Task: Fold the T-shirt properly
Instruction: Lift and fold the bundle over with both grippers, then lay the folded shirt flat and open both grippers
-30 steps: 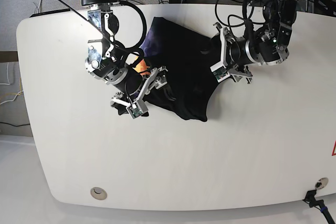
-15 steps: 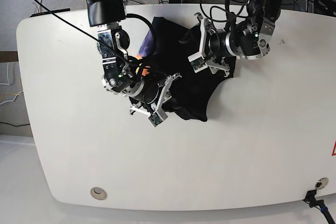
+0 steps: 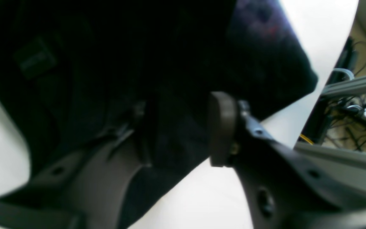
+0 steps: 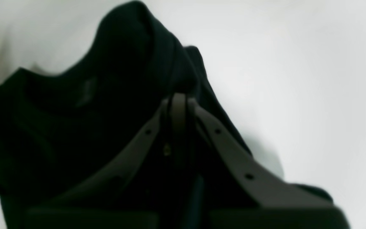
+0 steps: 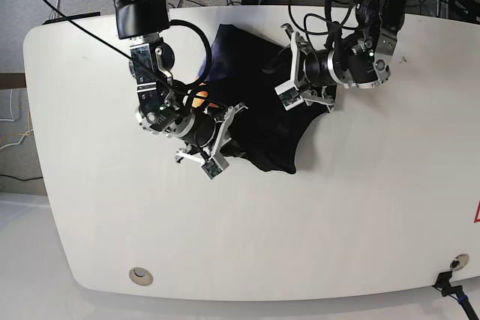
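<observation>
The black T-shirt (image 5: 262, 110) lies crumpled on the white table (image 5: 225, 230), at its far middle. A bit of orange print (image 5: 201, 97) and purple print (image 5: 214, 58) shows at its left edge. My right gripper (image 5: 229, 129) is at the shirt's near left edge. In the right wrist view it (image 4: 175, 98) is shut on a raised fold of the T-shirt (image 4: 75, 111). My left gripper (image 5: 289, 76) is over the shirt's far right part. In the left wrist view it (image 3: 176, 127) is open, with the T-shirt (image 3: 106, 63) lying between its jaws.
Cables and a metal frame (image 3: 345, 86) stand beyond the table's far edge. A round grommet (image 5: 140, 276) sits near the front left corner. A black clamp (image 5: 450, 284) sits at the front right edge.
My left arm has swung left from the shirt's right side onto the cloth. My right arm has moved right along the shirt's near left edge, then back a little.
</observation>
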Action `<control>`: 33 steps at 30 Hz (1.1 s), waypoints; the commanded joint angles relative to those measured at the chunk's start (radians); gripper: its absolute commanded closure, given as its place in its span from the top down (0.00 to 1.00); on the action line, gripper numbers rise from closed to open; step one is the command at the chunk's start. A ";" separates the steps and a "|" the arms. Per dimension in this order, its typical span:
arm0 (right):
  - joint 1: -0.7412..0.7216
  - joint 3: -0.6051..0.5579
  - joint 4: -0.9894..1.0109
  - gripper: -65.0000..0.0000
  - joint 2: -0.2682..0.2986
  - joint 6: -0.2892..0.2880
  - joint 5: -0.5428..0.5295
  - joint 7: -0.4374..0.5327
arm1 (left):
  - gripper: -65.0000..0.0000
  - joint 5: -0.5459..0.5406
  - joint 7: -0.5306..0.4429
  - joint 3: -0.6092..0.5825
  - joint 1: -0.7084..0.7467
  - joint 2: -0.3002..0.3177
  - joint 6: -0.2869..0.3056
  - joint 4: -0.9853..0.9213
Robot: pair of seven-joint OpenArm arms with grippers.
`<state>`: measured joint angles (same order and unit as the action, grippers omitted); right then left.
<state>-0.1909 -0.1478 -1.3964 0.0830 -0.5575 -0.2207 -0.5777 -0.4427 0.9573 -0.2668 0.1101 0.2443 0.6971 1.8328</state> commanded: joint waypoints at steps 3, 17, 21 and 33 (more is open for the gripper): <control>-0.011 0.032 0.036 0.00 0.018 0.000 -0.013 0.051 | 0.21 -0.012 -0.024 0.001 -0.033 0.003 0.001 -0.120; 0.112 0.066 0.038 0.00 0.054 0.003 -0.013 0.106 | 0.14 -0.012 -0.090 -0.001 -0.128 0.008 0.001 -0.338; 0.184 0.142 -0.064 0.00 0.056 0.004 -0.009 0.103 | 0.14 -0.012 -0.087 -0.001 -0.214 0.011 0.001 -0.402; 0.304 0.167 -0.249 0.00 0.024 0.006 -0.006 0.045 | 0.14 -0.012 -0.083 -0.002 -0.313 0.011 0.001 -0.419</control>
<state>0.1146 0.0143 -1.6176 0.1223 -0.5484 -0.2150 -0.5518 -0.4416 0.8894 -0.2737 -0.1825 0.2527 0.6937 1.3994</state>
